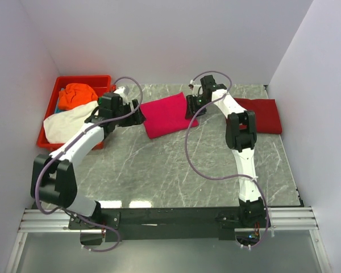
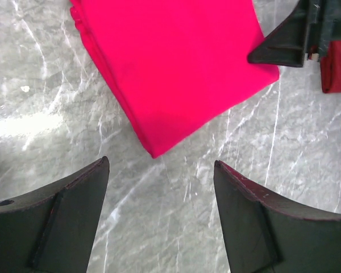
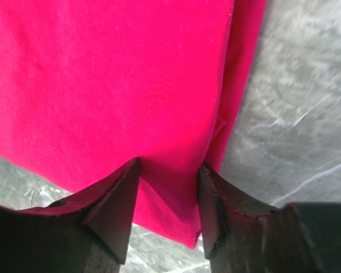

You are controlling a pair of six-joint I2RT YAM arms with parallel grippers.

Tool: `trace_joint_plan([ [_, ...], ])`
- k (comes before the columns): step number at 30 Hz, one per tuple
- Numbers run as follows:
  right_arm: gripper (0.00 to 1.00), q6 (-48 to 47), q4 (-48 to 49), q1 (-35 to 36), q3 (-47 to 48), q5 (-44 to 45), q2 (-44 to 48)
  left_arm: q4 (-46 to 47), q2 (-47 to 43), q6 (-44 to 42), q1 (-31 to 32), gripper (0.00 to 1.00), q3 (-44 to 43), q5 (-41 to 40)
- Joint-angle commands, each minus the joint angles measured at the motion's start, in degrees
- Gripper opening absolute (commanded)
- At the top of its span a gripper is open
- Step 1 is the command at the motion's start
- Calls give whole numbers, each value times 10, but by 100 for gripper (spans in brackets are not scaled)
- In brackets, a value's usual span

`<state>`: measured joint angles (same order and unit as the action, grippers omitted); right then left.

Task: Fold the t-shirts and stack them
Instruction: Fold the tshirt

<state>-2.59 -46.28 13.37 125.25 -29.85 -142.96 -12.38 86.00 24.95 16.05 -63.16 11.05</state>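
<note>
A bright pink-red t-shirt point(image 1: 167, 114) lies folded on the marble table at the back centre. My left gripper point(image 1: 137, 114) is open and empty by its left edge. In the left wrist view point(image 2: 161, 161) the shirt's corner point(image 2: 176, 68) lies just ahead of the fingertips, which hang over bare marble. My right gripper point(image 1: 191, 107) is at the shirt's right edge. In the right wrist view point(image 3: 169, 164) it is partly open, with the pink cloth point(image 3: 102, 85) lying between and under the fingers. A darker red folded t-shirt point(image 1: 264, 115) lies at the right.
A rigid red tray point(image 1: 85, 81) stands at the back left and holds orange point(image 1: 77, 95), white point(image 1: 68, 122) and a bit of teal cloth. White walls close in the table point(image 1: 159, 170) on three sides. The right gripper's finger point(image 2: 284, 40) shows in the left wrist view.
</note>
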Motion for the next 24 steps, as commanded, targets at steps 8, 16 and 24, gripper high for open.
trace_joint_plan([
  [8,32,-3,-26,7,-67,-7,36,-45,-109,-71,0,79,65,-38],
  [16,19,-7,-10,7,-153,-18,87,-28,-152,-90,0,79,100,-25],
  [24,18,-13,26,7,-266,-14,159,-34,-167,-105,0,79,100,-23],
])
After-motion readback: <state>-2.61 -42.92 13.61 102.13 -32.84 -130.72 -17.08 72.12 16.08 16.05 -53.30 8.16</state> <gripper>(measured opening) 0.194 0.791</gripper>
